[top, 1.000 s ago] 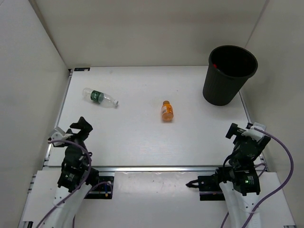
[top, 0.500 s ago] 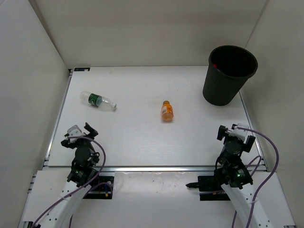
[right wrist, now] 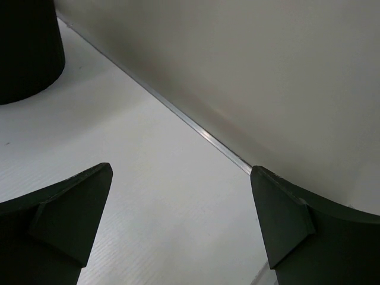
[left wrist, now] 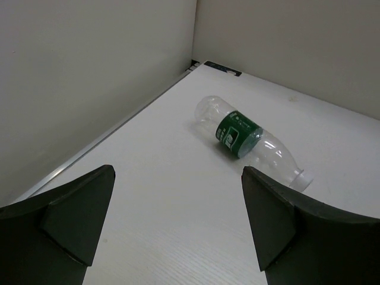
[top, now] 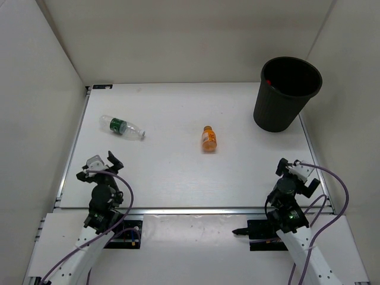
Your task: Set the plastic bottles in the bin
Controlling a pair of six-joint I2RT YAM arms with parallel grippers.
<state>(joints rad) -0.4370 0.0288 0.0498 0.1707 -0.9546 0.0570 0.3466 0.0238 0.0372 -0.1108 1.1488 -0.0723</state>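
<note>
Looking down, I see 2 bottles on their sides: the green-label bottle (top: 122, 126) at 10 o'clock, the orange bottle (top: 208, 138) near centre, the bin (top: 285, 94) at 2 o'clock. Both should be light, slick and crushable, the clear one probably empty, so I'd pinch across the label. My left gripper (left wrist: 178, 208) and right gripper (right wrist: 178, 219) gape wide, holding nothing.

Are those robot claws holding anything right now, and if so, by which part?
Nothing is held. The left gripper and right gripper are both open and empty; the green-labelled bottle and orange bottle lie untouched.
</note>
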